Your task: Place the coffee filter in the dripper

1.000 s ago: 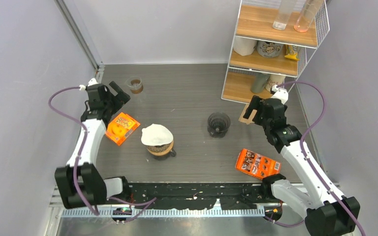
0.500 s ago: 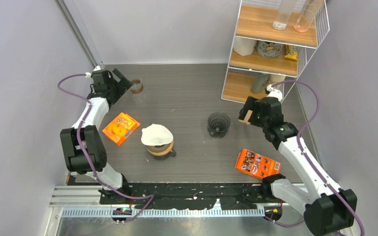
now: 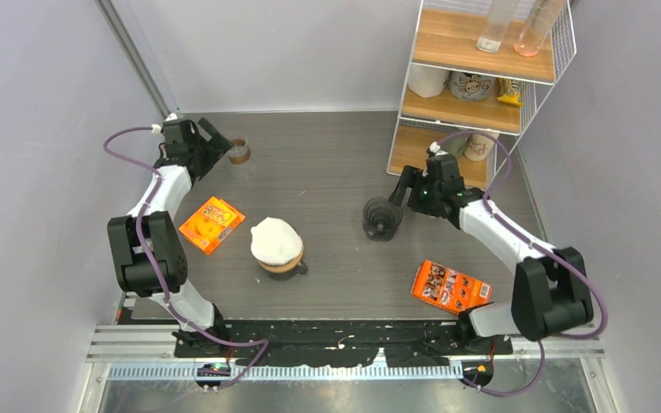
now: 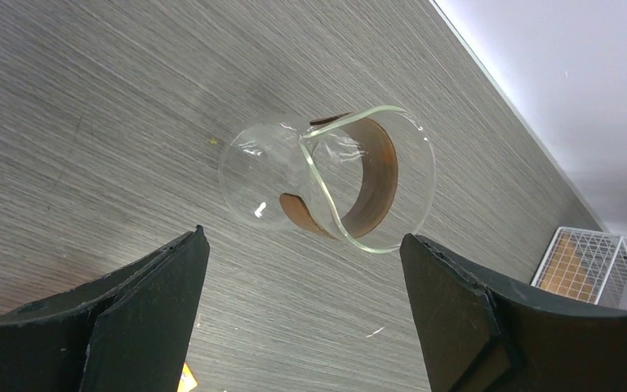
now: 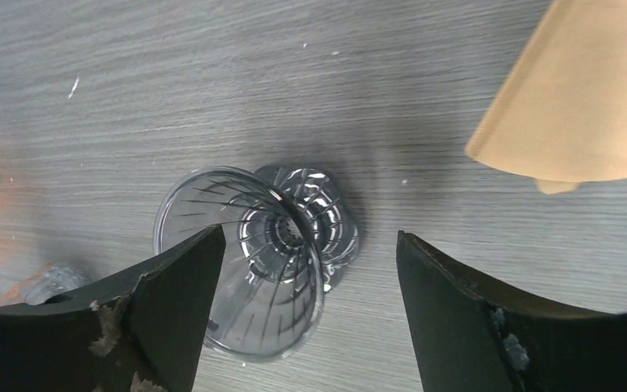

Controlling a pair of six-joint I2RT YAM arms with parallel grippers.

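The right claw (image 5: 310, 241) hangs over the dark ribbed dripper (image 5: 253, 261), its jaws apart on either side of it, touching nothing. The brown paper coffee filter (image 5: 575, 98) lies flat on the grey desk (image 3: 327, 163) to the right of the dripper and a little farther back, apart from it and not inside it; from above, the right arm covers it. The left claw (image 4: 304, 241) is at the far left with its jaws spread, and a clear glass cup (image 4: 326, 184) with a brown band is beyond them, not gripped. A brown mug (image 3: 280, 261) topped with something white sits near the middle, with one orange packet (image 3: 212, 224) to its left and another (image 3: 450, 286) near right. A wire shelf rack (image 3: 473, 86) stands at the far right.
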